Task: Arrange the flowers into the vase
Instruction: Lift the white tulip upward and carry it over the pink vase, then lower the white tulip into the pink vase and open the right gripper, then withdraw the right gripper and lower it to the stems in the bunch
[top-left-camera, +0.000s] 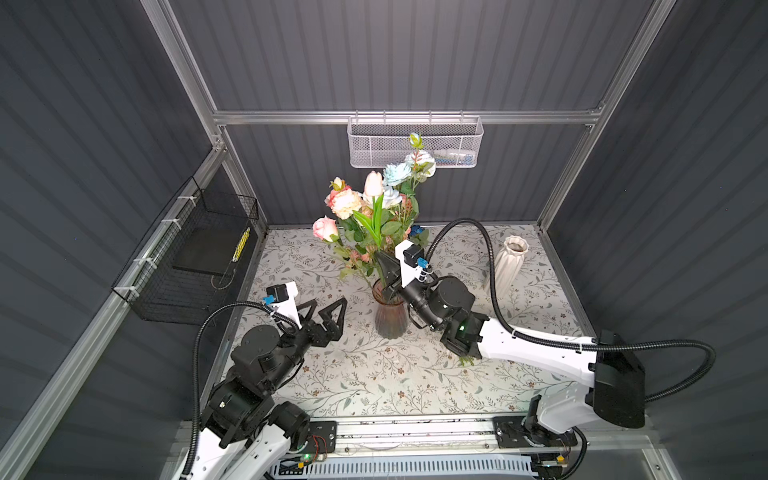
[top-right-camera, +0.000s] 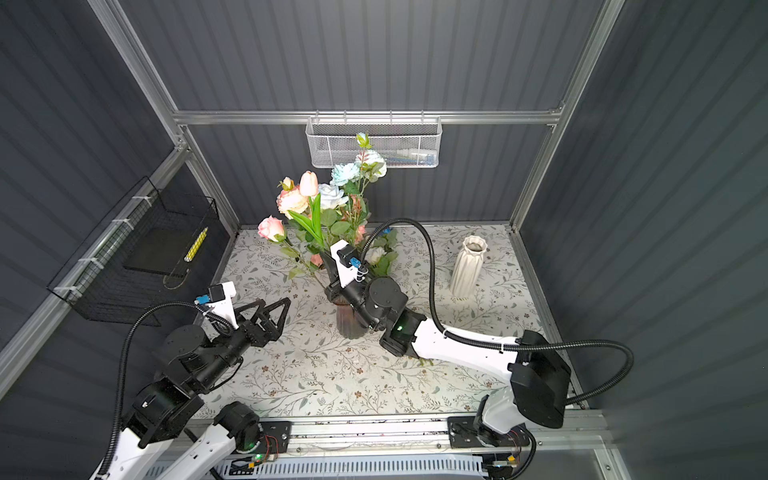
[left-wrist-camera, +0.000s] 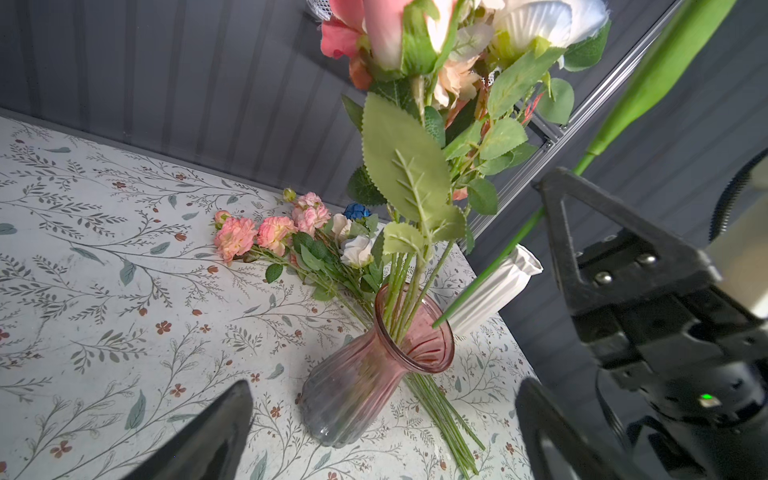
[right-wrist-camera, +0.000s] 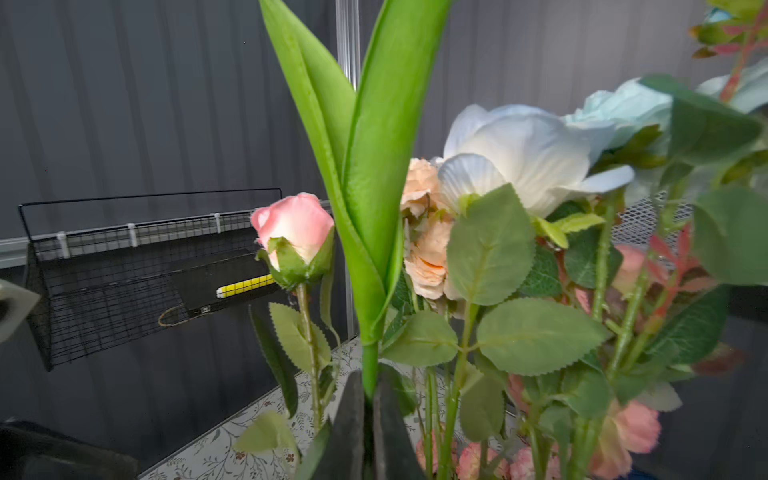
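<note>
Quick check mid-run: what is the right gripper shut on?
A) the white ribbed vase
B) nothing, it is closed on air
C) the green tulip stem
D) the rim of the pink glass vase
C: in the right wrist view the right gripper is pinched shut on the tulip stem, just below where its long green leaves split.

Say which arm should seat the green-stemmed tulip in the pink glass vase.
Right. The right gripper has its jaws shut on the green tulip stem, whose lower end is at the mouth of the pink ribbed glass vase. The left gripper hangs open and empty beside the vase.
</note>
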